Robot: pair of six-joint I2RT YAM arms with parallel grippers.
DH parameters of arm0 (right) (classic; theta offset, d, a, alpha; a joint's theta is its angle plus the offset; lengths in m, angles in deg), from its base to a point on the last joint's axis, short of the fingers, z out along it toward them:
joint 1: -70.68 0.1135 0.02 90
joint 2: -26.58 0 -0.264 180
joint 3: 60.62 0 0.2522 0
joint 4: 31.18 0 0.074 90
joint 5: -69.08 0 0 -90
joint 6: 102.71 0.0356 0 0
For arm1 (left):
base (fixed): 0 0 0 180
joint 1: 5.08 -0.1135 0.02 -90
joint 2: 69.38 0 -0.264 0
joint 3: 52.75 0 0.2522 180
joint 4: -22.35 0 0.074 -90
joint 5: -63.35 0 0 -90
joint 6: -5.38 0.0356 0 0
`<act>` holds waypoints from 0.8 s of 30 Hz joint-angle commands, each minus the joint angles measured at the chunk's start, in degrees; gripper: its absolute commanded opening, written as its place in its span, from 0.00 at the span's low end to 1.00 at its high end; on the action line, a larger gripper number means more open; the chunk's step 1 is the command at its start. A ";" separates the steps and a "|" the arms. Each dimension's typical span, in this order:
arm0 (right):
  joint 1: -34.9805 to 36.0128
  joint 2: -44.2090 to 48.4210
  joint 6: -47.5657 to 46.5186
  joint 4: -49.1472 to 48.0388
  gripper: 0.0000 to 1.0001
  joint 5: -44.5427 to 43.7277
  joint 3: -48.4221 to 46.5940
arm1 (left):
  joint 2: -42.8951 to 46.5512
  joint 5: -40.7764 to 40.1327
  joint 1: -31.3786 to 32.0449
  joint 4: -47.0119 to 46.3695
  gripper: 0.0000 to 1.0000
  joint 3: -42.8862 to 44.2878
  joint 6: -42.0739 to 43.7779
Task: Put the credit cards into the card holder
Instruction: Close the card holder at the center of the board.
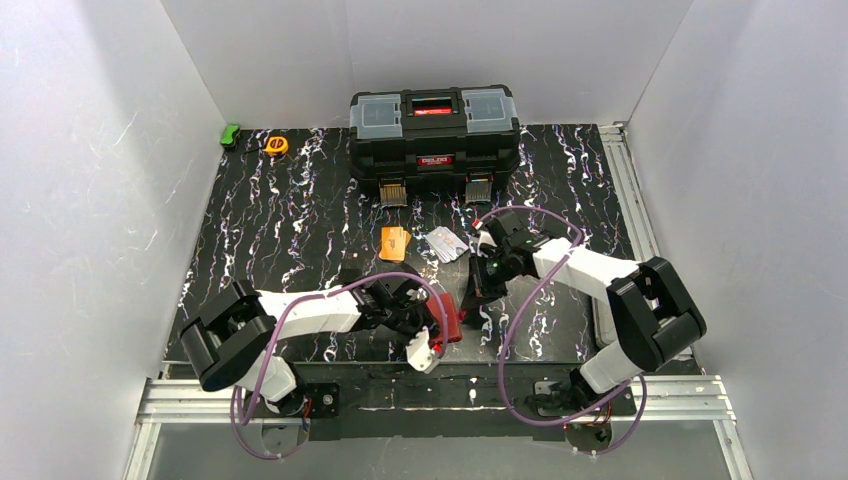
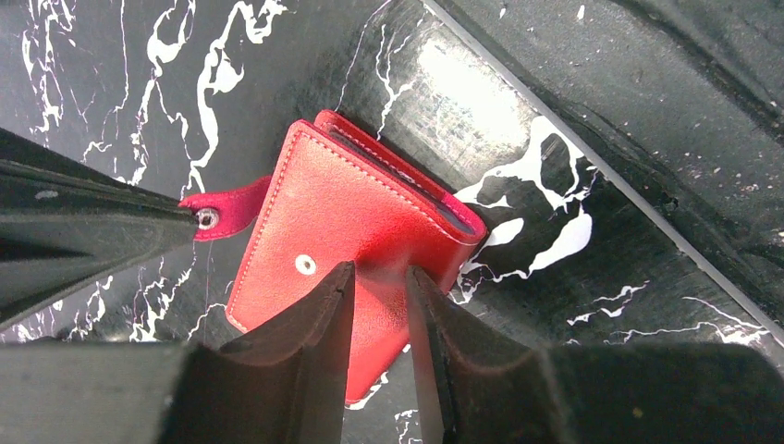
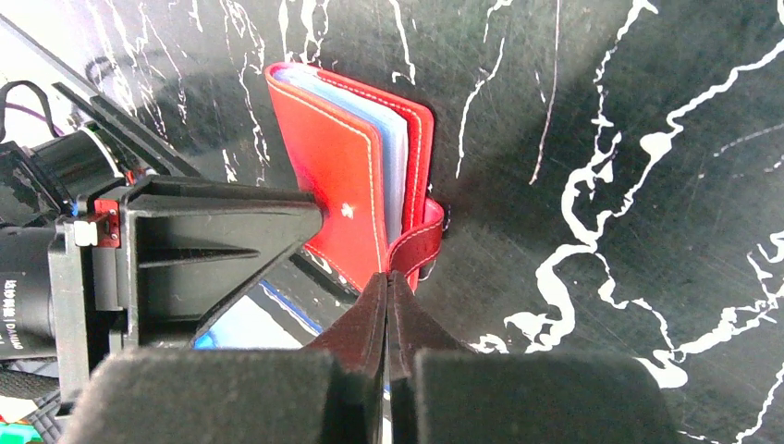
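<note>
The red card holder (image 1: 449, 314) stands partly open near the mat's front edge, between both grippers. In the left wrist view its cover (image 2: 342, 208) shows the pale stud, and its lower corner sits between my left gripper's (image 2: 379, 270) narrowly spaced fingers. My left gripper (image 1: 430, 322) rests against it. In the right wrist view the holder (image 3: 342, 157) shows pale pockets inside. My right gripper (image 3: 386, 276) is shut on its snap tab (image 3: 418, 248); it also shows in the top view (image 1: 478, 288). Orange credit cards (image 1: 395, 242) and whitish ones (image 1: 446, 243) lie behind on the mat.
A big black toolbox (image 1: 435, 140) stands at the back centre. A yellow tape measure (image 1: 276, 145) and a green object (image 1: 230, 134) lie at the back left. White walls enclose the mat. The metal rail (image 1: 400, 398) runs along the front.
</note>
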State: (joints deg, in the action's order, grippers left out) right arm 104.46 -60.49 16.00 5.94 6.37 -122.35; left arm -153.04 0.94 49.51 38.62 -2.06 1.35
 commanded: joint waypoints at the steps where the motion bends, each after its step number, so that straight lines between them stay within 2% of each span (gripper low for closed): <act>1: 0.61 -1.17 -0.11 -0.30 0.01 2.01 -3.12 | -1.97 -3.92 -0.18 4.43 0.27 -2.69 1.75; 13: 3.94 -5.64 1.22 -0.87 0.01 1.89 -6.46 | -2.63 -3.09 -0.18 6.55 0.27 -1.82 5.23; 24: 6.87 -10.50 0.78 1.48 0.01 -2.05 -9.41 | -2.10 -4.09 -0.17 3.52 0.29 -2.47 3.43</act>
State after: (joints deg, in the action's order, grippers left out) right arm 110.01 -69.12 17.07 6.55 4.92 -128.84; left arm -152.93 1.21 49.53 39.27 -2.19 5.96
